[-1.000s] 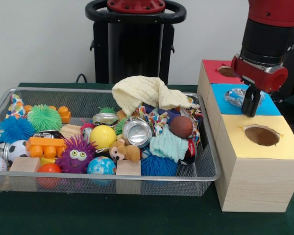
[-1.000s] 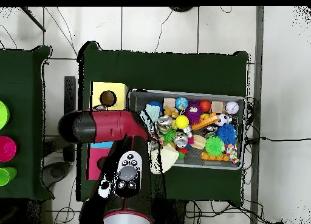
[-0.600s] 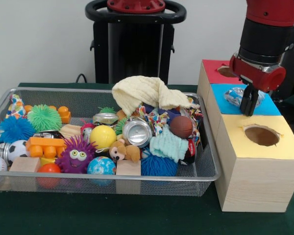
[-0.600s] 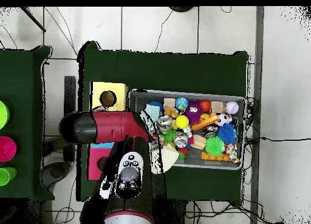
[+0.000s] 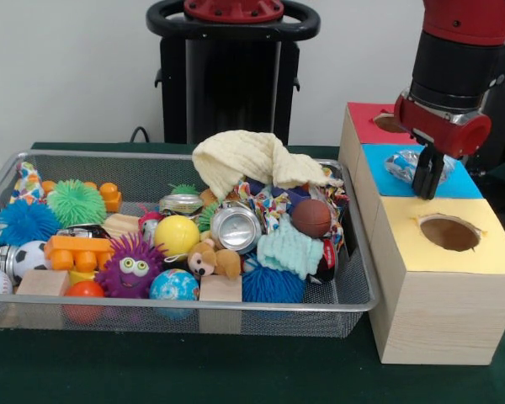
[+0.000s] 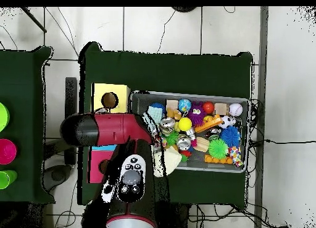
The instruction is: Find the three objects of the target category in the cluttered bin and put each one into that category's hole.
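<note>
One crumpled piece of clear, shiny plastic already lies on the blue panel (image 5: 461, 182) of the wooden sorting box (image 5: 433, 278), sitting in or over that panel's hole, with the gripper (image 5: 428, 182) just above and beside it. The narrow black fingers hang close together, but I cannot tell whether they are pinching anything or are simply drawn together. Judging from this, the step is pushing the plastic into the hole: the arm should press the fingers down onto it, then swing over the mesh bin (image 5: 358, 278). The plastic's long axis seems to run roughly along the blue panel's width, tilted. A silver can (image 5: 236, 227) in the bin faces the camera end-on.
</note>
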Controlling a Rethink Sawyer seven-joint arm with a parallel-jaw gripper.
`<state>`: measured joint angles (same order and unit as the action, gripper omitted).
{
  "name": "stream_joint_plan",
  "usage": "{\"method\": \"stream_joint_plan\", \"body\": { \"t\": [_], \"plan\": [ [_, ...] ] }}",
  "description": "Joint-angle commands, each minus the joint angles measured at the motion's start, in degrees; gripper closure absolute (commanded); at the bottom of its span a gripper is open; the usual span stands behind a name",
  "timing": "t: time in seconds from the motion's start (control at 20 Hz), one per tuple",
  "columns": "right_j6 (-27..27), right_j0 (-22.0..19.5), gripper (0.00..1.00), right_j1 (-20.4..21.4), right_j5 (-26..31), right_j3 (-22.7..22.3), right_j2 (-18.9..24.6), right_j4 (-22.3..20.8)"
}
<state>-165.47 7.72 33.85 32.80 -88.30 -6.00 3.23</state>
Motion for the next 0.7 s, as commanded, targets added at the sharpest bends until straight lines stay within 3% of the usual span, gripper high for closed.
{"method": "stream_joint_plan", "body": {
  "t": [0.05,0.7],
  "plan": [
    [2.75,-3.81,1.0,2.73,-1.71,-5.96,5.66,-0.27],
    [2.89,-6.32,1.0,6.67,-1.75,-8.97,8.16,-0.01]
  ]
}}
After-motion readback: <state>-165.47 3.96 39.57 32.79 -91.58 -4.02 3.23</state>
